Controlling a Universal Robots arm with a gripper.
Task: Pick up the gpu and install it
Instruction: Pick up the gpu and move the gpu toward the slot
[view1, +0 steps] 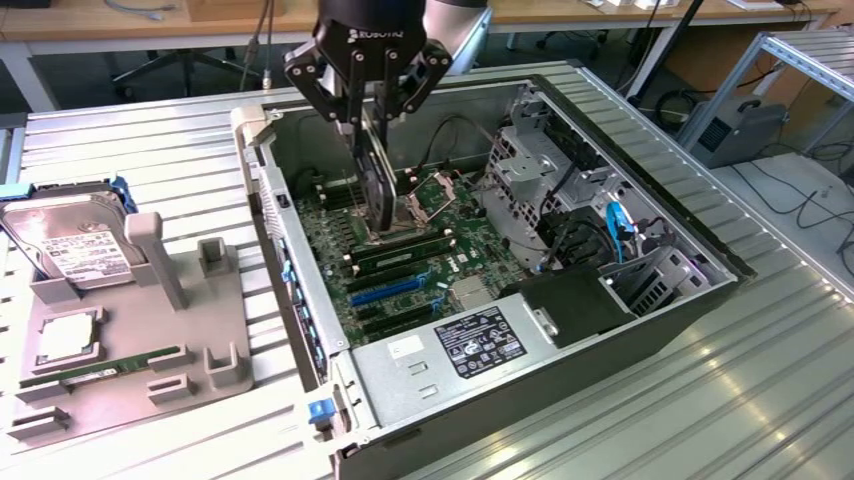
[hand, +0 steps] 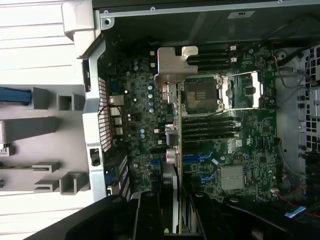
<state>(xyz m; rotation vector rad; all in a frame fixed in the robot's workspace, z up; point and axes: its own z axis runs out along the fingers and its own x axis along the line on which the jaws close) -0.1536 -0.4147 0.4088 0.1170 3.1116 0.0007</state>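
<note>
we see the tool (view1: 364, 120) pinching the gpu (view1: 384, 195) upright — over the motherboard (view1: 400, 292) inside the case (view1: 601, 380).

The arm (view1: 458, 22) enters from the upper edge of the exterior view, its pale grey wrist segment sitting just behind the black gripper body. The gripper (view1: 370, 132) points straight down, with its linkage knuckles spread out to either side and the fingers (view1: 350, 112) drawn in toward each other beneath them. They are partly closed and pinch the top edge of the gpu (view1: 380, 185), which hangs upright below them. In the wrist view, two dark fingers (hand: 148, 215) flank the card's thin edge, one on each face.
</note>
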